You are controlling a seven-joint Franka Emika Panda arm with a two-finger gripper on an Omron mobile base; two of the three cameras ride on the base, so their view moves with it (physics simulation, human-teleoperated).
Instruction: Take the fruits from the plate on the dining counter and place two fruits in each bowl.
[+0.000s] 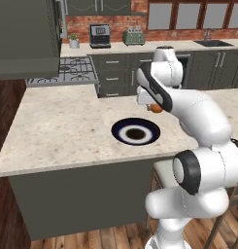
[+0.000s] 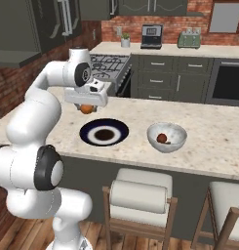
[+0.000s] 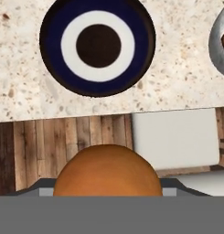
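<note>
No text, label, brand, number or sign can be read anywhere in these pictures. The plate (image 3: 98, 45) carries rings of navy, white and dark brown (a pattern, not a mark or logo). The coffee machine (image 1: 100, 35) and the toaster (image 1: 133, 37) on the back counter have plain fronts at this size, with any lettering too small to make out. The cabinet doors (image 2: 160, 78) and the oven front (image 2: 228, 83) show bare surfaces. The orange fruit (image 3: 108, 170) bears no sticker.
</note>
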